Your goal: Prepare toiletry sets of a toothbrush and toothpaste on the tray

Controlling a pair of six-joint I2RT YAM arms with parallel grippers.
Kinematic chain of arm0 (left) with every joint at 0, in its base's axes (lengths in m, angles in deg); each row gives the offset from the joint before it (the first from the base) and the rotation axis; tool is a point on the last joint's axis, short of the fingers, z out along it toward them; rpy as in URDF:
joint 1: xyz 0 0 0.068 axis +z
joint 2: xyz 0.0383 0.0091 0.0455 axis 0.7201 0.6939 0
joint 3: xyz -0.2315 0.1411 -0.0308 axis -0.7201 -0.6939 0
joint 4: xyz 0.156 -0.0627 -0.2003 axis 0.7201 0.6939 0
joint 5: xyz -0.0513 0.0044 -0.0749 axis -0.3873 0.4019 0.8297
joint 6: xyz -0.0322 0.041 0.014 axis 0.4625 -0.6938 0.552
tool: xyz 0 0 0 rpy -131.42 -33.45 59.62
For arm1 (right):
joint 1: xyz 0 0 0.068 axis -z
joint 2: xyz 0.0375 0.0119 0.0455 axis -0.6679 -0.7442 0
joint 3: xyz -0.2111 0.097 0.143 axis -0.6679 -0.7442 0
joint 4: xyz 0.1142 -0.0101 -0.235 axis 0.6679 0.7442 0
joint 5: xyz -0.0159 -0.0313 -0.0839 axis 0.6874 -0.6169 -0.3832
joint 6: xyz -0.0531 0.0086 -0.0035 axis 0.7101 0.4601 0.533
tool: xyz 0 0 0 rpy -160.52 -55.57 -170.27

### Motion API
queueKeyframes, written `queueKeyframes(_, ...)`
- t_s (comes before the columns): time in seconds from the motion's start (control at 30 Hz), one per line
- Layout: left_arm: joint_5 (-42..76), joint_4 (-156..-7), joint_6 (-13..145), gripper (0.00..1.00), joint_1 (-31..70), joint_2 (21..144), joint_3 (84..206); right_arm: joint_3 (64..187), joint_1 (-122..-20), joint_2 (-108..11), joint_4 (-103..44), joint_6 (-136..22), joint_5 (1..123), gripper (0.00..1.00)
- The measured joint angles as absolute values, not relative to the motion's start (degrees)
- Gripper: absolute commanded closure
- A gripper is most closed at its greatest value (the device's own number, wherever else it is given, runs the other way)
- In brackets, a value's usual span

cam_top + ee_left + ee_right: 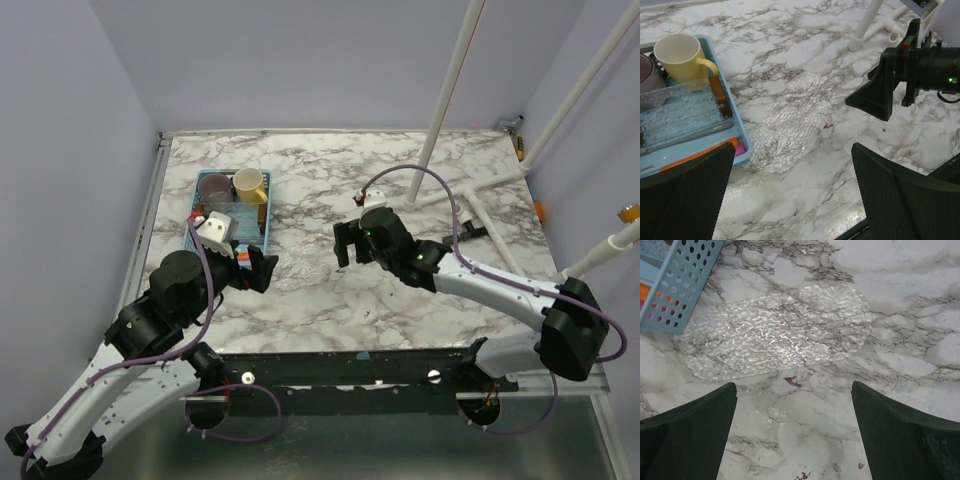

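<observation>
While hovering with left gripper (792,165) and right gripper (794,400) both wide open and empty, likely needed a low, centred pinch across the thin toothbrush (690,136) lying inside the tray (682,290) beside the orange toothbrush (695,156).

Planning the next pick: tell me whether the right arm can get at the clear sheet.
Probably yes. The right gripper is open, and the clear sheet lies flat on the table just ahead of it, with nothing in between. Flat as it lies, pinching it may be awkward.
</observation>
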State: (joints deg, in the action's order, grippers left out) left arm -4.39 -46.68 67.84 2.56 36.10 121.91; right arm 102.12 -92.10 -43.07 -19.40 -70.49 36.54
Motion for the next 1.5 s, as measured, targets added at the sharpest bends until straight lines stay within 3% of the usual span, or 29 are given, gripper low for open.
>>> queueKeyframes(0.7,-5.03,-46.09,67.82,0.01,2.56,34.25,120.32,119.65,-92.10,-73.12,-23.68,-66.75,42.53,0.00)
queueKeyframes(1.5,-5.66,-45.74,67.80,0.01,2.56,34.51,120.32,121.64,-92.10,-81.56,-26.50,-63.67,43.64,0.00)
